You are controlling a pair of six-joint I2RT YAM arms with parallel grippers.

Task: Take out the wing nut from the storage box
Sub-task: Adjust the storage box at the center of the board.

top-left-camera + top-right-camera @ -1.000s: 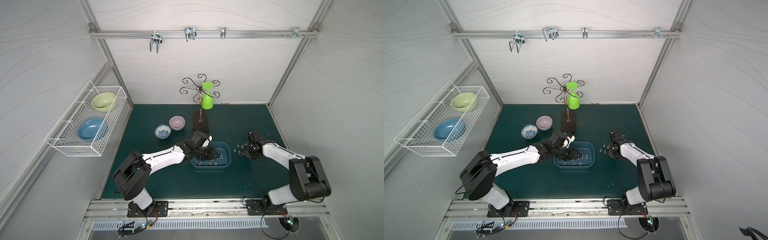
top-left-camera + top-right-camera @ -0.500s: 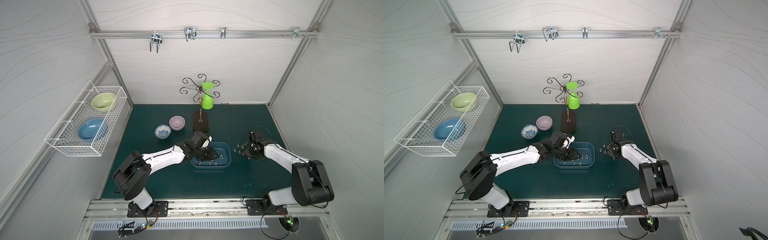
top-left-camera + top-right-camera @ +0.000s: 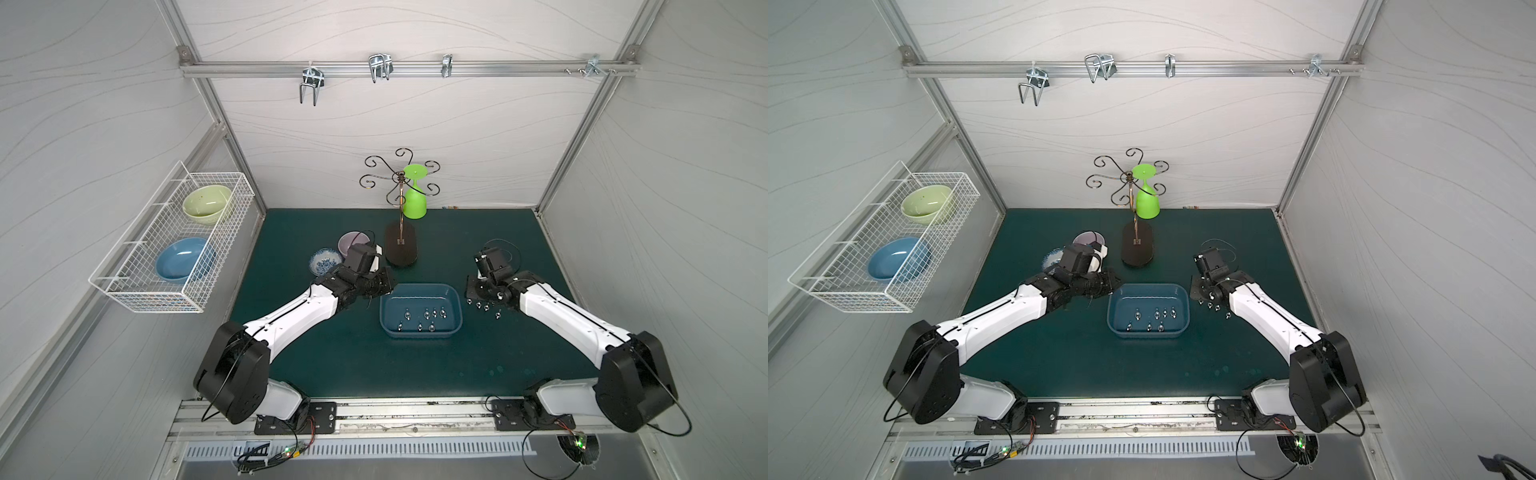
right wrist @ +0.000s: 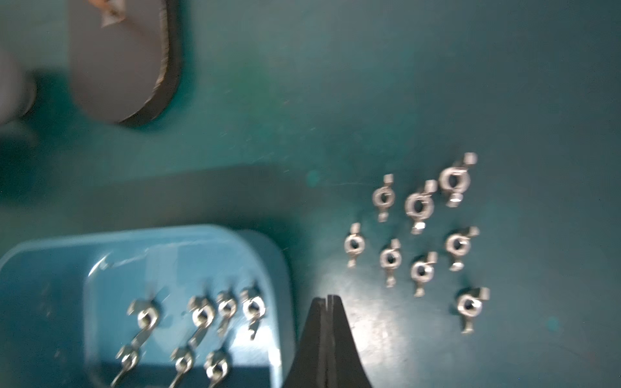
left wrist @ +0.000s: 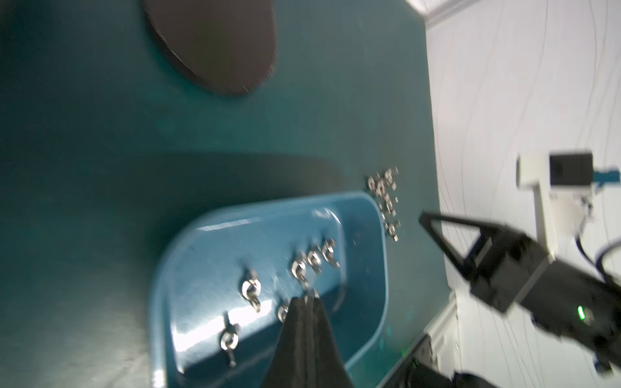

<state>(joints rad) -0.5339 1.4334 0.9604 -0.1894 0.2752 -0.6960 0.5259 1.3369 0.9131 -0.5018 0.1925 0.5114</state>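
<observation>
The left gripper [image 3: 386, 286] no longer dips into the storage box [image 3: 420, 286]; it sits drawn back just off the box's left rim at the centre of a top view, its jaws pinched fully together [image 5: 307, 299] with nothing I can make out between them; I judge the reach came away empty, since seven wing nuts [image 3: 426, 312] lie on the box floor. The right gripper [image 4: 327, 298] is clamped on nothing too, poised over the mat [image 3: 332, 353] between the box and the loose nuts [image 4: 418, 205]; both arms stretch low from the frame's bottom corners, angled inward.
</observation>
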